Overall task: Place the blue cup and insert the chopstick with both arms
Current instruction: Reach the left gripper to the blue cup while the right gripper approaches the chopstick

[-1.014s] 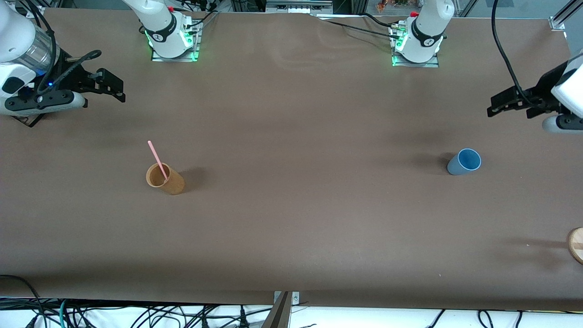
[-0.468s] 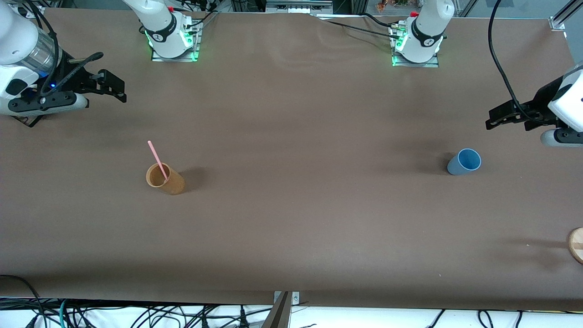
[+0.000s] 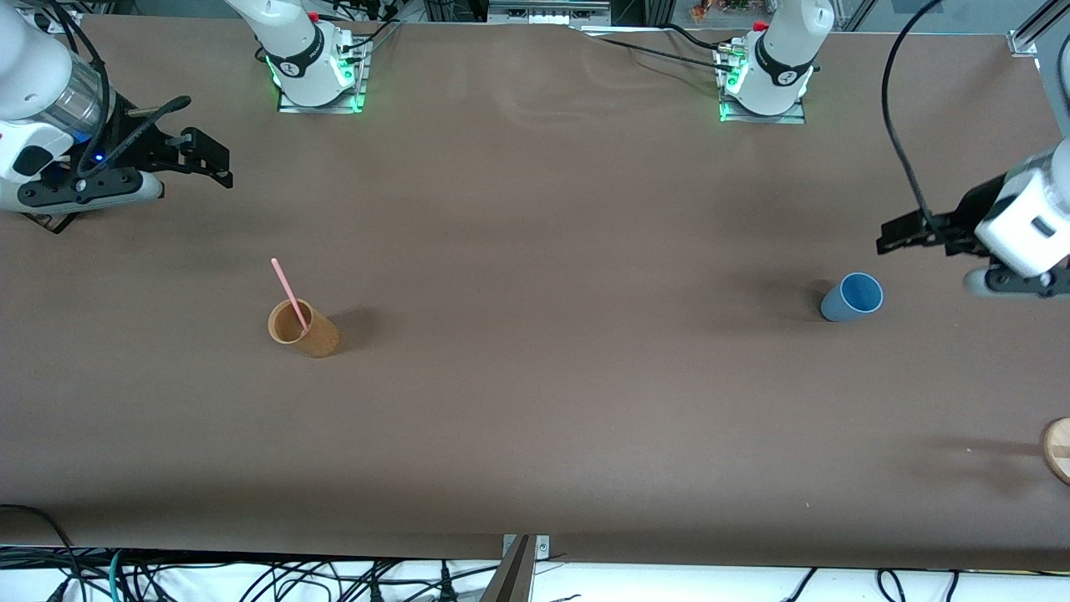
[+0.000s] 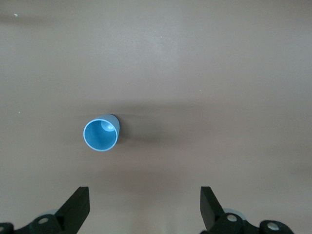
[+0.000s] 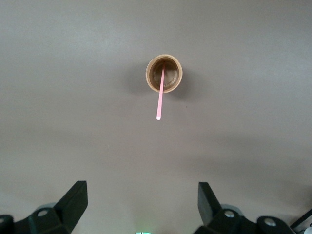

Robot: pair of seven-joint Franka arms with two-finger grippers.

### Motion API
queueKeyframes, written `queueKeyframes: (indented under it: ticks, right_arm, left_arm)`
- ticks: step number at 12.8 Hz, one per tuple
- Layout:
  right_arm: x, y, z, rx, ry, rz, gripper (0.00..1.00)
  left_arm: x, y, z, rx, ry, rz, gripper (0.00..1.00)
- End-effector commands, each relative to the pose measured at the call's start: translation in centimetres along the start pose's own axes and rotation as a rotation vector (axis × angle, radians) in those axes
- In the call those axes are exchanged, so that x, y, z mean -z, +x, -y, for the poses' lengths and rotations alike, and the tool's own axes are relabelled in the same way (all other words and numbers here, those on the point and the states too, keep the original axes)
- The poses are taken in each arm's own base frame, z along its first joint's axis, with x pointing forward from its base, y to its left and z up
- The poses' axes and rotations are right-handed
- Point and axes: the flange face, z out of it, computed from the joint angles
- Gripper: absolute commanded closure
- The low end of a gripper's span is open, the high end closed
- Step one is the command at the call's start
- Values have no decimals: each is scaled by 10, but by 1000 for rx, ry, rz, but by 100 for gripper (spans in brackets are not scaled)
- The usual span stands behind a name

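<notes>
Blue cup (image 3: pixel 852 297) – small, plain, tapered, blue-grey outside with brighter blue inside, no handle – stands upright, mouth up, on the brown table (image 3: pixel 552 401) toward the left arm's end. Chopstick (image 3: pixel 289 295) is a thin straight pink stick, lower end inside the tan-orange cup (image 3: pixel 303 328) toward the right arm's end, long axis tilted, free end leaning up and out past the rim. Left gripper (image 3: pixel 884 242) hangs over bare table near the blue cup, fingers spread wide, holding nothing. Right gripper (image 3: pixel 219 165) is also spread and empty – over bare table well apart from the tan-orange cup.
</notes>
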Motion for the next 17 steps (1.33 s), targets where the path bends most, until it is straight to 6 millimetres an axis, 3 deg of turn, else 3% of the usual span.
queueKeyframes:
  ticks: [1,4,6,8,11,13,15,17]
  right_arm:
    - [2,-8,-1,17,-16,-11,0]
    - [2,-8,-1,17,-15,-11,0]
    - [1,-8,-2,16,-15,-10,0]
    - [1,-8,-2,16,-15,-10,0]
    - [-4,-5,-1,17,-14,-7,0]
    - [-30,8,-5,13,-8,20,0]
    - [-74,36,-10,8,10,65,0]
    - [-131,64,-16,3,28,107,0]
  left_arm:
    - [-69,27,12,-24,76,-6,0]
    - [-166,27,18,-32,78,-63,0]
    - [-211,17,26,-84,91,-111,0]
    - [-234,3,51,-140,107,-138,0]
    - [-252,-27,51,-152,102,-147,0]
    - [-266,-41,55,-169,100,-148,0]
    - [-279,-55,60,-191,102,-182,0]
    - [-289,-63,61,-197,102,-194,0]
